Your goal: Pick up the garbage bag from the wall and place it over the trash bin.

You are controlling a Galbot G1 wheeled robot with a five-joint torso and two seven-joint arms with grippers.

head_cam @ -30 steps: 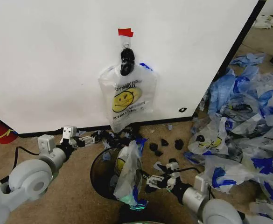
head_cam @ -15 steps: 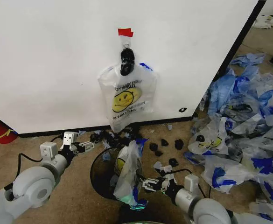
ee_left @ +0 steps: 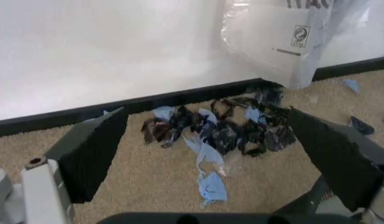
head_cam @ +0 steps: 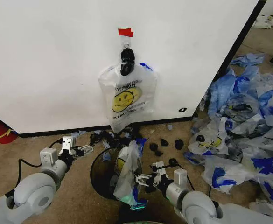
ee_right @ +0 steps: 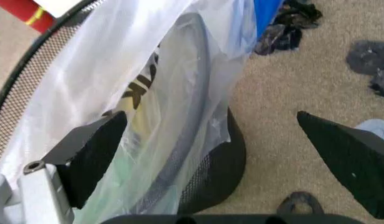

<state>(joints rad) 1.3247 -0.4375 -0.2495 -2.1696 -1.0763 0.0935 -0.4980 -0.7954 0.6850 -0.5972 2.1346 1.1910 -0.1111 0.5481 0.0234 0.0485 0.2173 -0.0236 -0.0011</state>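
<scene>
The thin see-through garbage bag with a yellow smiley face (head_cam: pixel 128 170) drapes over the right rim of the small round black mesh trash bin (head_cam: pixel 101 171); spreading it well means pulling its free edge across the rim. The right gripper (head_cam: pixel 144 178) sits just beside the bag, fingers spread, gripping nothing. The left gripper (head_cam: pixel 84 149) hovers at the bin's far-left rim, also spread and empty.
</scene>
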